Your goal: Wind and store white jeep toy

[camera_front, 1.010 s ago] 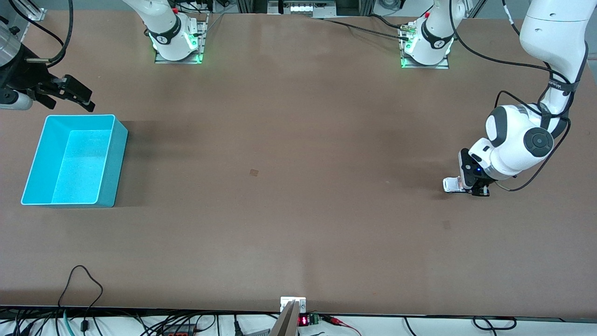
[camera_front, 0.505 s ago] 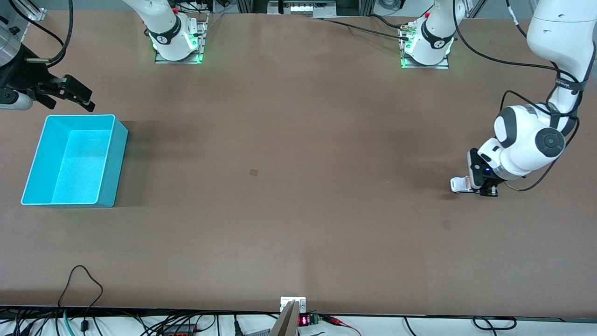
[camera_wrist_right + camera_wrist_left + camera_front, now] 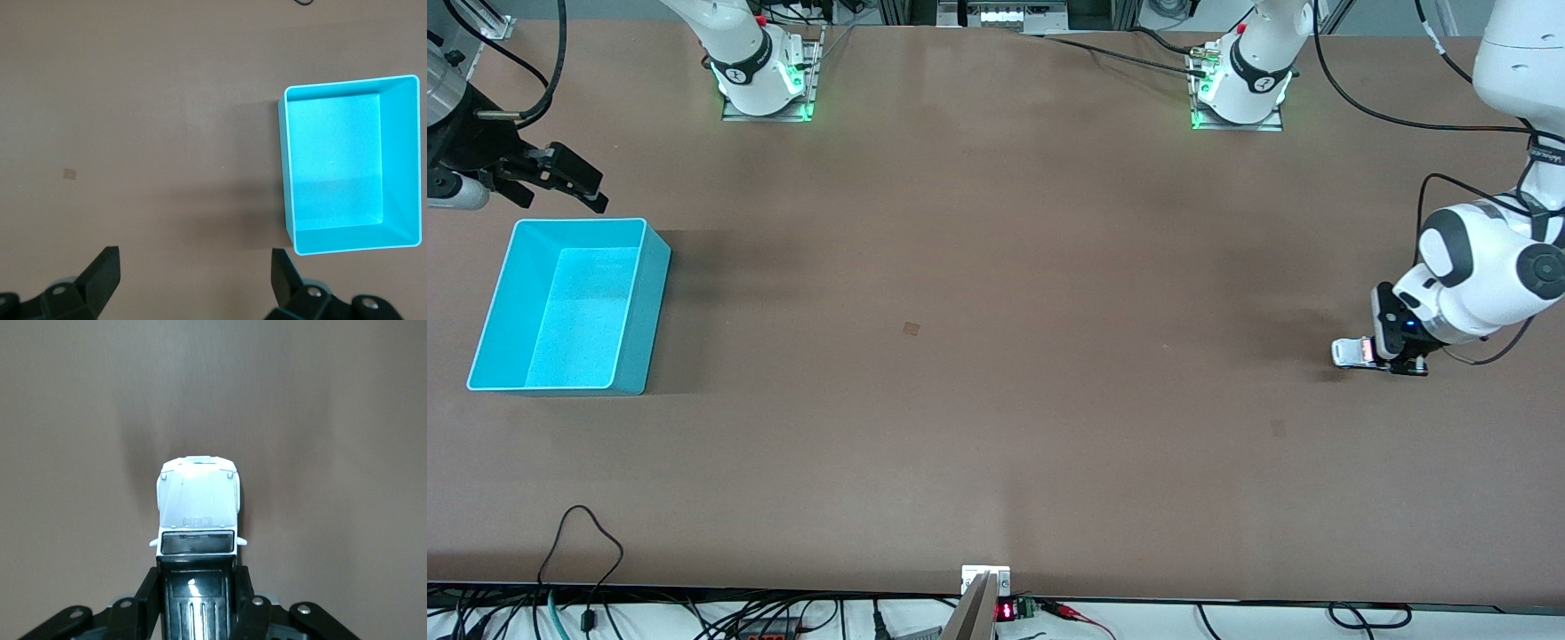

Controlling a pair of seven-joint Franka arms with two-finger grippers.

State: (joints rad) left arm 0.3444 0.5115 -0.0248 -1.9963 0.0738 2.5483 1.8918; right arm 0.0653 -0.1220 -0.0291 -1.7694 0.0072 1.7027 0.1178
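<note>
The white jeep toy (image 3: 1352, 352) is a tiny boxy car with a black roof, low on the brown table at the left arm's end. My left gripper (image 3: 1390, 356) is shut on its rear half. In the left wrist view the jeep's white hood (image 3: 197, 500) points away from the left gripper (image 3: 197, 590), whose black fingers (image 3: 148, 593) press both sides of the cabin. The cyan bin (image 3: 654, 302) stands with nothing in it at the right arm's end. My right gripper (image 3: 574, 182) waits open above the table just off the bin's rim (image 3: 287, 167); the right gripper (image 3: 195, 273) holds nothing.
A small square mark (image 3: 911, 328) lies near the table's middle. The two arm bases (image 3: 763, 80) stand along the edge farthest from the front camera. Cables and a small display (image 3: 1005, 610) line the edge nearest to that camera.
My left gripper has travelled toward the left arm's end of the table with the jeep in it, rear first. The right arm and the bin have not moved.
</note>
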